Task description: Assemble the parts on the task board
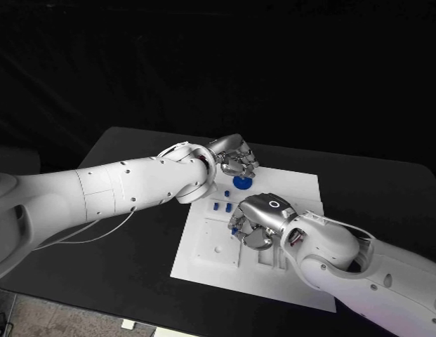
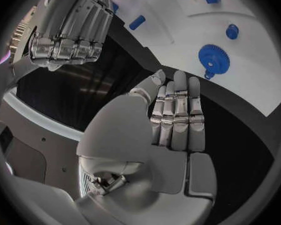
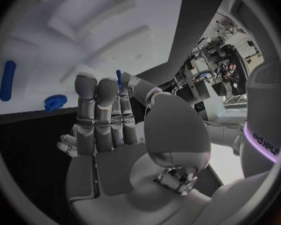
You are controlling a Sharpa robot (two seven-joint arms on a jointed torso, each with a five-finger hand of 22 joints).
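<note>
The right hand (image 3: 115, 120) seemingly pinches a thin blue pin (image 3: 118, 77); it should seat it squarely in the task board (image 1: 288, 186). The left hand (image 1: 233, 158), empty with fingers together, hovers at the board's twelve o'clock edge.

White task board (image 1: 293, 184) flat mid-table, with recessed slots. Blue gear (image 1: 241, 182) lies near its far edge; small blue pegs (image 1: 221, 206) just nearer than gear, toward board's middle.
</note>
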